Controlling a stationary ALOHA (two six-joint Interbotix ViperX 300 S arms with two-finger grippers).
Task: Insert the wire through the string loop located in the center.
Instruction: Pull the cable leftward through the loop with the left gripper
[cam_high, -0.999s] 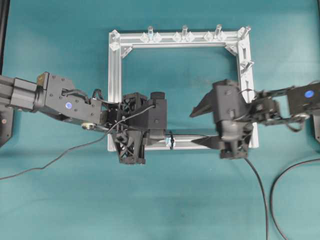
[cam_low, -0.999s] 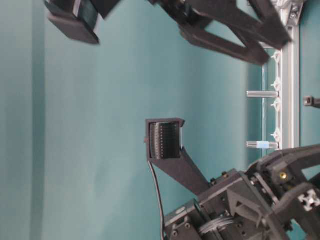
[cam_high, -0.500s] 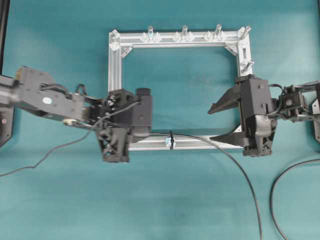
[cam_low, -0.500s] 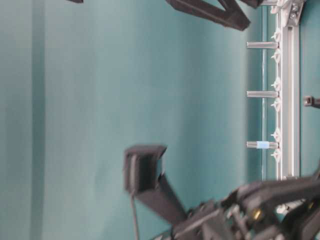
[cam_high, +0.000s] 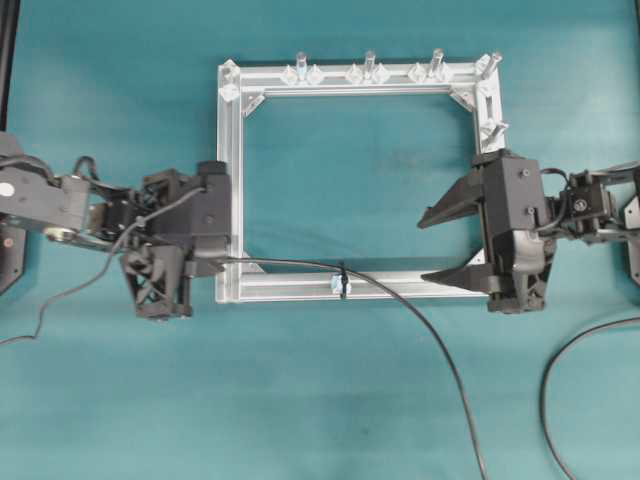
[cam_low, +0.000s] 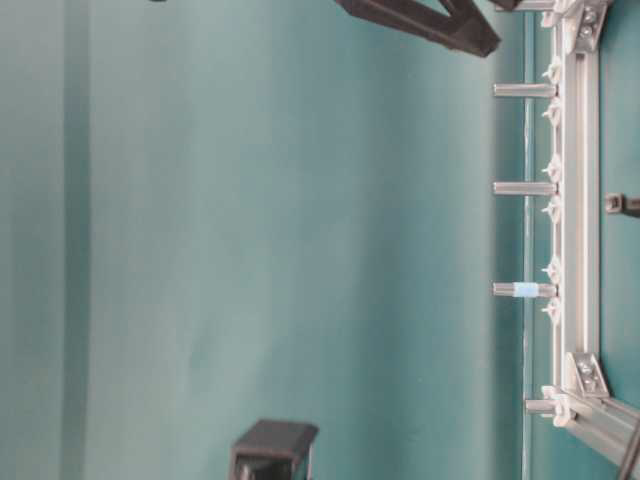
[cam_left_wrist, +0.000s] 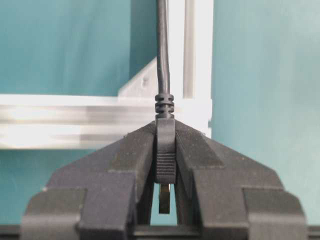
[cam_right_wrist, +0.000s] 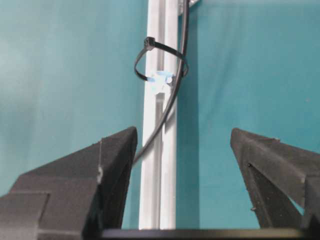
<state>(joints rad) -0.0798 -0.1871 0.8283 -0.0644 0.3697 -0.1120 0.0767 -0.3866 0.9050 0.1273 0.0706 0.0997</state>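
Note:
The wire (cam_high: 420, 320) is a thin black cable that runs from the bottom of the overhead view up through the string loop (cam_high: 342, 279) on the frame's near bar and on to my left gripper (cam_high: 205, 262). My left gripper (cam_left_wrist: 165, 150) is shut on the wire's plug (cam_left_wrist: 165, 150), left of the frame's bottom-left corner. My right gripper (cam_high: 432, 247) is open and empty at the frame's right side. In the right wrist view the wire (cam_right_wrist: 172, 95) passes through the loop (cam_right_wrist: 161, 62), beside its pale blue bit, ahead of my open right gripper (cam_right_wrist: 182, 137).
The silver square frame (cam_high: 230, 180) lies on the teal table with clear upright pegs (cam_high: 369, 63) along its far bar. A thicker black cable (cam_high: 560, 370) curves at the lower right. A thin arm cable (cam_high: 60, 295) trails off to the left.
My left gripper has moved left with the plug, drawing the wire further through the loop. My right gripper stayed open and backed to the right.

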